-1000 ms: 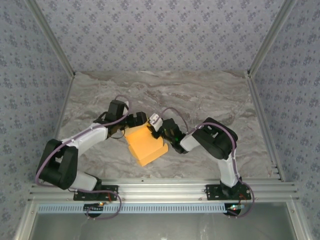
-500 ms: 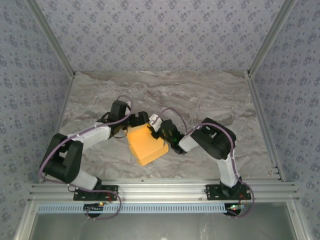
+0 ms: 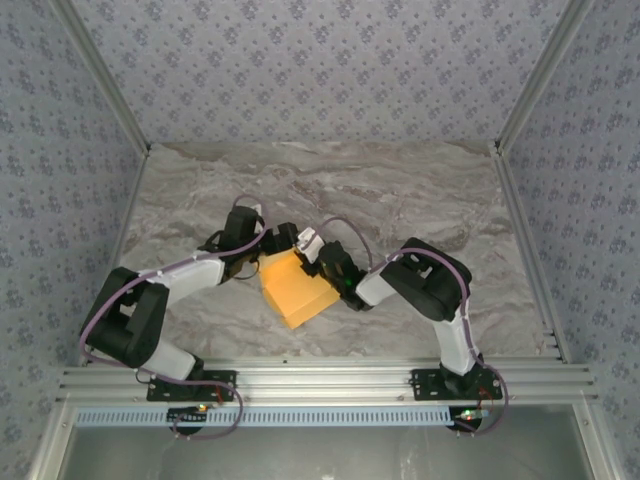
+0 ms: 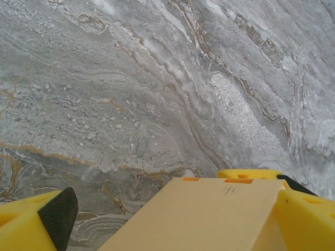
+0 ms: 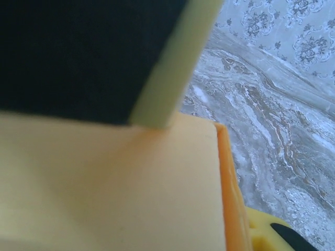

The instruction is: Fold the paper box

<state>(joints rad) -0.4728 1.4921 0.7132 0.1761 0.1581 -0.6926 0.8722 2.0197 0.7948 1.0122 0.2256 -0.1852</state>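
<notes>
The upper finger (image 5: 84, 52), a black pad with a pale edge, sits against or just over the pale face of the paper box (image 5: 115, 193); whether they touch cannot be told. The lower finger (image 5: 264, 232) pokes out past the box's orange right edge. Beyond the fingertips lies the marble table (image 5: 282, 136).

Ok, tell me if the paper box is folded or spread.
Folded: the paper box is a compact block with a darker side face along its near edge. Whether every flap is tucked, cannot tell.

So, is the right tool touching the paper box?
Cannot tell. Right wrist view: a finger of the right tool overlaps the paper box at a shadowed edge; no plain contact or gap.
</notes>
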